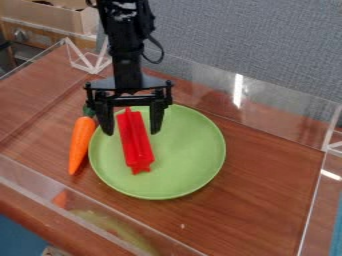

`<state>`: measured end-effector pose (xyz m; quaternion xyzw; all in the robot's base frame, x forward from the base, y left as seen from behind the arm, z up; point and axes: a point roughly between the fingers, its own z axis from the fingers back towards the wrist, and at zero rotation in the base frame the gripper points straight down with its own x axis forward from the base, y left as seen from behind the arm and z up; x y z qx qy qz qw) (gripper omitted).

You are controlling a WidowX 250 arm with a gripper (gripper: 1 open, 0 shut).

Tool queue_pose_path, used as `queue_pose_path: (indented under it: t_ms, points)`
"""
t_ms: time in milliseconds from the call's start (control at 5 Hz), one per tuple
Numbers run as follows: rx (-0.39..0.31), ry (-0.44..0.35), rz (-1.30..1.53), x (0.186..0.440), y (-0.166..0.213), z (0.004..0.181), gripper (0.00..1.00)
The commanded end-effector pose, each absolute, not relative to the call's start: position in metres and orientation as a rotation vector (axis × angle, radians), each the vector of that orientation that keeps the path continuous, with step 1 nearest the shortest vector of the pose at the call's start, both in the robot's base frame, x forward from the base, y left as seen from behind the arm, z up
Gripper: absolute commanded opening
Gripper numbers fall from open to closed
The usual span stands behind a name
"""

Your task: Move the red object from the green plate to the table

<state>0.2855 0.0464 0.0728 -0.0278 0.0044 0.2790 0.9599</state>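
The red object [134,140], a ridged bar, lies lengthwise on the left half of the green plate [187,160]. My gripper [130,120] hangs open right over the bar's far end, one finger [102,117] to the left of it and one finger [159,116] to the right. Nothing is held between them. The plate rests on the reddish-brown wood-grain table [274,190].
An orange carrot [83,143] with a green top lies just left of the plate, close to the left finger. Low clear acrylic walls [287,100] edge the table. Cardboard boxes [60,15] stand behind at the upper left.
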Motion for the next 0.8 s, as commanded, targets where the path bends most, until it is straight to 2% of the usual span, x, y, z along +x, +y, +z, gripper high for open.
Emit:
queue_pose_path:
  t_ms: [0, 400, 600]
  points:
    - [-0.066, -0.021, 0.616, 0.289, 0.051, 0.073, 1.00]
    - [-0.072, -0.028, 0.685, 0.292, 0.052, 0.061, 1.00]
    - [-0.071, -0.029, 0.703, 0.293, 0.051, 0.056, 0.00]
